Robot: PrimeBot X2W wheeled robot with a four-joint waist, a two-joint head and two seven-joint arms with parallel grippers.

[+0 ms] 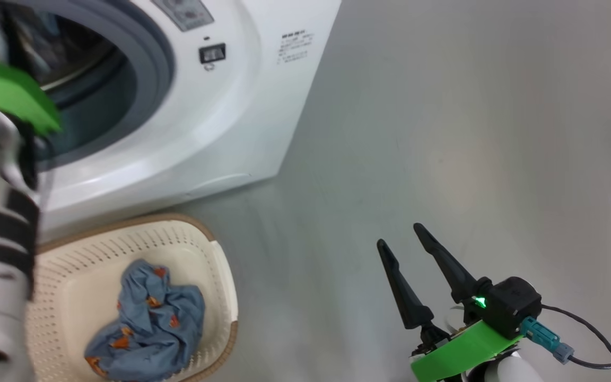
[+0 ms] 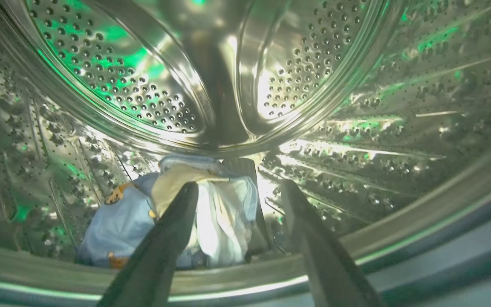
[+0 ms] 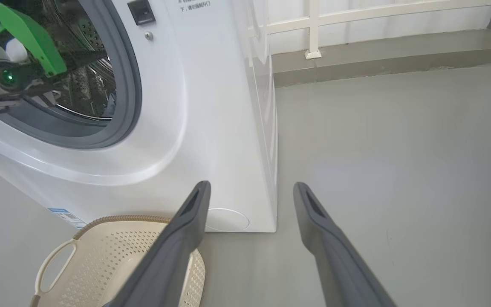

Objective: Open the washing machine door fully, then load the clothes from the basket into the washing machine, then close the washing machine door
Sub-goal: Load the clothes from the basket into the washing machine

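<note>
Washing machine (image 1: 231, 106): white, front opening uncovered, grey gasket (image 1: 159, 69) round the mouth. Left jaws: reached inside the steel drum (image 2: 100, 64), two dark fingers (image 2: 168, 247) spread wide, nothing between them. Clothes, first lot (image 2: 117, 221): blue and pale fabric heaped low in the drum near its front lip, beyond the fingertips; one finger crosses the heap in the wrist view, and whether it touches I cannot tell. Clothes, second lot (image 1: 146, 323): blue printed bundle lying in the basket (image 1: 226, 276), which sits on the floor (image 1: 443, 132) just before the machine. Right jaws: fingers (image 1: 409, 286) spread wide, empty, over bare floor, well apart from the basket. Hazards, as I judge them: a fold could catch on a finger when the left arm backs out, dragging the heap over the lip and onto the floor. The heap lies so near the front that a trailing edge may get pinched against the gasket once the door is shut. The forearm passes close to the gasket, so a crooked exit could scrape it. The basket stands tight under the opening, so a low reach for the second bundle risks shoving or tipping it.
</note>
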